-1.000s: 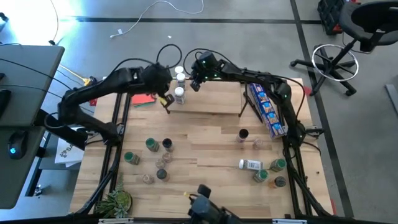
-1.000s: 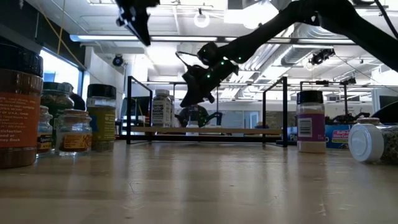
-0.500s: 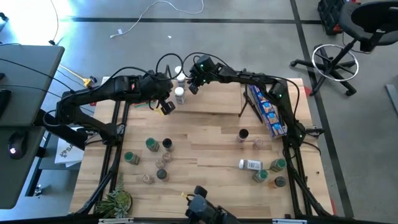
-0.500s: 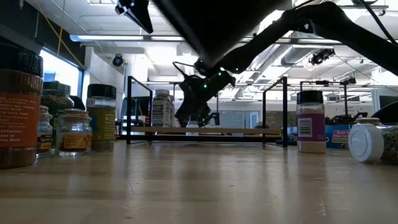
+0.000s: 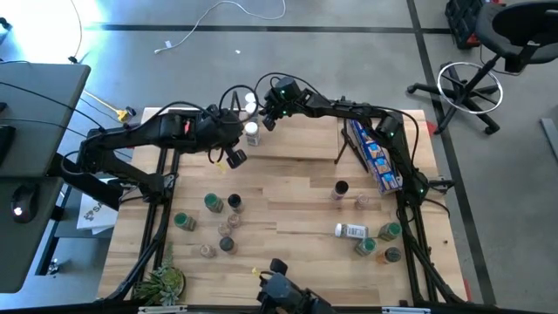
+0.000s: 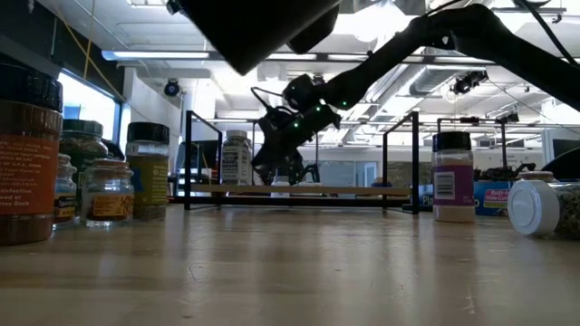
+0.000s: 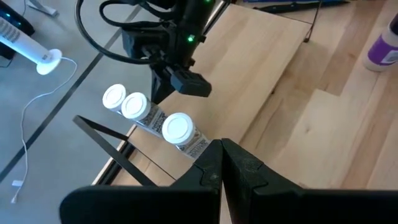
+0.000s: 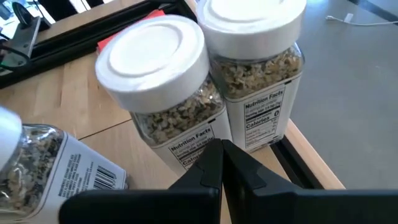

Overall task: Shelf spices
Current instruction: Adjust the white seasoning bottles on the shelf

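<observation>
The shelf [image 5: 296, 139], a light board in a black wire frame, stands at the table's far side. Three white-lidded spice jars [image 5: 252, 133] [image 5: 253, 109] [image 5: 248, 98] stand upright in a row on its left end, also seen in the left wrist view [image 7: 178, 127]. My right gripper [image 5: 268, 120] is shut and points slantingly down at the row, its tips low beside the middle jar [image 8: 165, 74]. My left gripper [image 5: 234, 158] is shut and empty, hovering above the table just in front of the shelf's left end. Other spices stand loose on the table. My right gripper's shut fingertips [image 8: 221, 152] stand right at the lower label side of the middle white-lidded jar [image 8: 186, 146], coming in slanting from above. I cannot tell whether they touch it. The jar stands upright on the shelf board.
Loose jars stand near left [image 5: 214, 203] and near right [image 5: 377, 242]; one lies on its side [image 5: 351, 231], and a black-lidded one [image 5: 340, 187] is mid-table. A blue packet [image 5: 373, 153] lies by the shelf's right end, a red card [image 8: 118, 40] beyond its left end.
My left gripper has swung away from the jars on the shelf toward the table's near edge, staying shut. My right gripper has sunk a little and tipped down toward the row of jars. The jars stand where they were.
</observation>
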`<state>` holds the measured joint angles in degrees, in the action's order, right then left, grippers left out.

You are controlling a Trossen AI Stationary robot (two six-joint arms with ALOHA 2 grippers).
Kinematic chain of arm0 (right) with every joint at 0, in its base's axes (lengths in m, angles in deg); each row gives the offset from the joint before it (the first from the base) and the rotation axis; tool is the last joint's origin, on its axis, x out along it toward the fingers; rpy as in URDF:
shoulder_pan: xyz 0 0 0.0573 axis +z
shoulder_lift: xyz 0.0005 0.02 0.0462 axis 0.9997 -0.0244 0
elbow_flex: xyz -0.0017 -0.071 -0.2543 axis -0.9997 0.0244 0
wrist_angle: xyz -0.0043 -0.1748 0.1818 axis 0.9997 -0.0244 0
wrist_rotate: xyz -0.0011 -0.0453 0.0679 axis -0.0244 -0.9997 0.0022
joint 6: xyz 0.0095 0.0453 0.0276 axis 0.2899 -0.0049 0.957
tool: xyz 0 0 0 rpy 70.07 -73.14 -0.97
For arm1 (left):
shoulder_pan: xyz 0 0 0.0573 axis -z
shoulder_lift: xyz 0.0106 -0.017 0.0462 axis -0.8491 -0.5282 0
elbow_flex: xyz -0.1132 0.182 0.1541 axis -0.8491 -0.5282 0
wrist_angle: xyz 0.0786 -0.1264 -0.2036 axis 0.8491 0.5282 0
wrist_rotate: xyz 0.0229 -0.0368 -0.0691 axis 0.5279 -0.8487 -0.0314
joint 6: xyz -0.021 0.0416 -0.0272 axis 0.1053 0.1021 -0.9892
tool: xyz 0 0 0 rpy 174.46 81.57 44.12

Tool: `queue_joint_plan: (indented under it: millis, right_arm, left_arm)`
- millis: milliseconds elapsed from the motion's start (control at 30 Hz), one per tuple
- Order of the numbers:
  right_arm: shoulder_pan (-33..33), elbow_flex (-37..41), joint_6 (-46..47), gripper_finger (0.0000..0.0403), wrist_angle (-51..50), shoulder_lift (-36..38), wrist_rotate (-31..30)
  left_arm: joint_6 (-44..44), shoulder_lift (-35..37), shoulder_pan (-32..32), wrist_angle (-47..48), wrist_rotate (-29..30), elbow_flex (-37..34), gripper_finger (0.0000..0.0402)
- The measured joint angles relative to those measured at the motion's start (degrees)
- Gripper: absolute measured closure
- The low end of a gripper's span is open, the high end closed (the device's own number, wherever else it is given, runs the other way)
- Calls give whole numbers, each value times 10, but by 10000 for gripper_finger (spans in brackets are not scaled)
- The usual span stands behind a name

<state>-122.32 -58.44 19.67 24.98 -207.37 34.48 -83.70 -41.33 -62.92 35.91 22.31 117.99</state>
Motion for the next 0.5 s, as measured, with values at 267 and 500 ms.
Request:
queue_joint_plan:
  millis: [267, 500]
  right_arm:
    - [0, 0, -25, 403, -69, 42, -6]
    - [36, 0, -132, 403, -246, 104, -2]
  left_arm:
    - [-32, 0, 18, 24, 3, 0, 401]
    - [-67, 17, 11, 28, 30, -77, 401]
